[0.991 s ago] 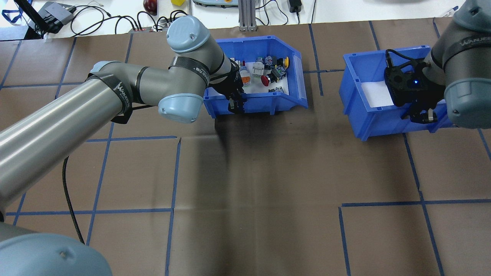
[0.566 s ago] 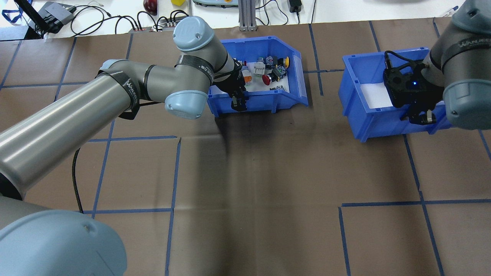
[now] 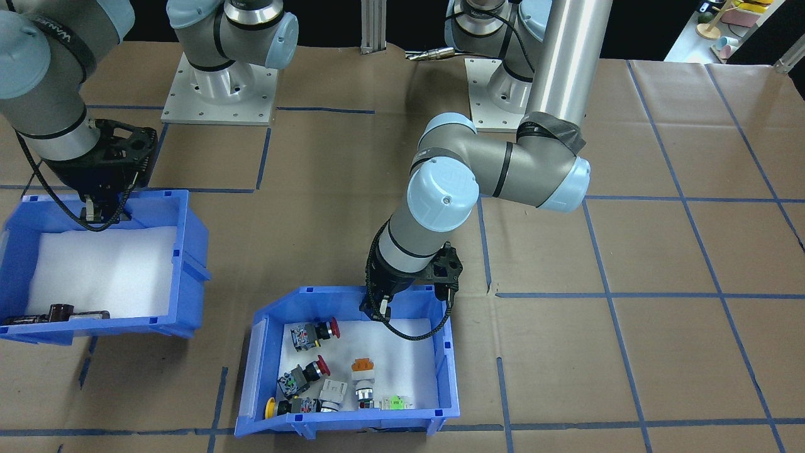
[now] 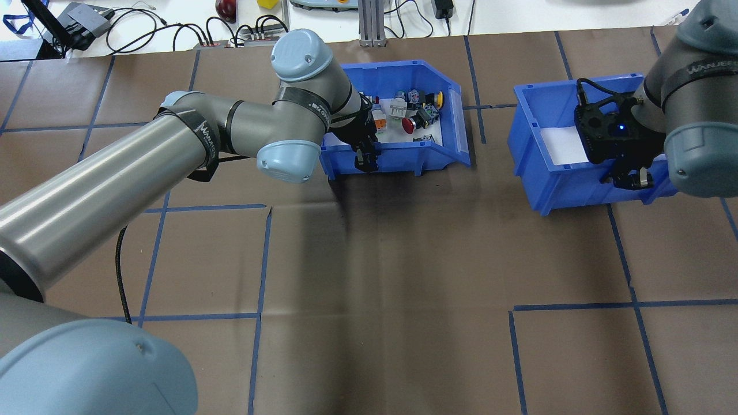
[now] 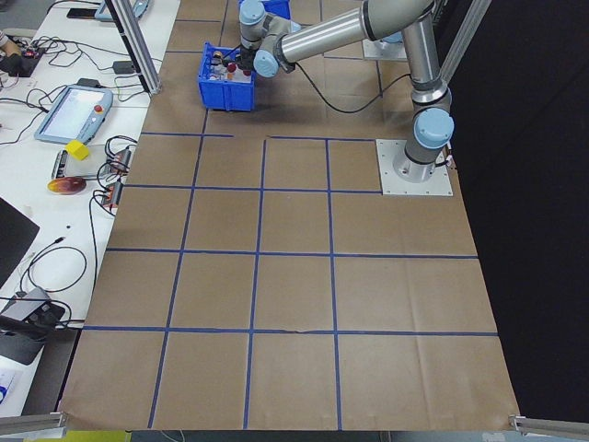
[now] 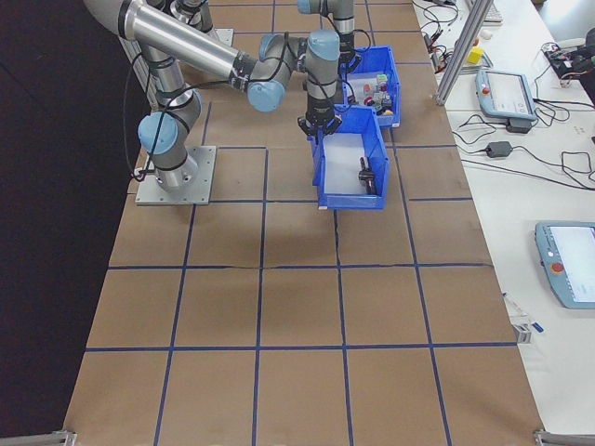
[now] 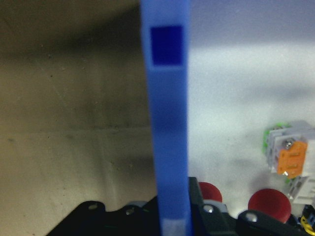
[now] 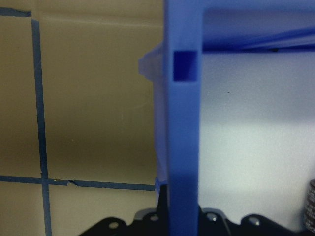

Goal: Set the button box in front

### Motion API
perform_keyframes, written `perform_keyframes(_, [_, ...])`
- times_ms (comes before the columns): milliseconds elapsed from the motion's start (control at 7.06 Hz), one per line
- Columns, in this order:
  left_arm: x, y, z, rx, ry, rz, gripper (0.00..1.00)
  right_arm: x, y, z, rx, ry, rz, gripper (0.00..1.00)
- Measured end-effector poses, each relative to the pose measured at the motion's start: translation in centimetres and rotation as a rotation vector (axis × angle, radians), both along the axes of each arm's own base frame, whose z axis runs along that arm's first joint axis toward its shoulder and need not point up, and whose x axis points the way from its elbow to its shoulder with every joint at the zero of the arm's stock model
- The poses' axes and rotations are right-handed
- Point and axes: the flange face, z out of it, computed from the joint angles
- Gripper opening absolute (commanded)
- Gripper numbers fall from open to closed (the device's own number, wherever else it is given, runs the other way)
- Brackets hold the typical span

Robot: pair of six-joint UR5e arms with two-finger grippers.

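left gripper (image 4: 367, 159) clamping button box (image 4: 441, 151) wall

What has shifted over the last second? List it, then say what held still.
The button box, gripped at its near wall by the left claw, slid toward the right of the overhead view, its switches riding along. The left arm followed. The right claw stays clamped on the near wall of the other blue bin, which barely moved.

Two blue bins (image 4: 403, 155), two arms (image 4: 144, 167)
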Motion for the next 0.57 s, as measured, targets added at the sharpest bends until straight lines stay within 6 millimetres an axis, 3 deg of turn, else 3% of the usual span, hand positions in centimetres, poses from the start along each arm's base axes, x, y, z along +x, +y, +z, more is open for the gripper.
perform_keyframes(142, [-0.2, 0.2, -0.2, 0.004, -0.002, -0.006, 0.95, 0.1, 0.1, 0.0, 0.0, -0.001, -0.002, 0.06])
perform_keyframes(566, [-0.3, 0.7, 1.4, -0.007, -0.007, -0.017, 0.99, 0.5, 1.3, 0.0, 0.003, -0.003, -0.023, 0.06])
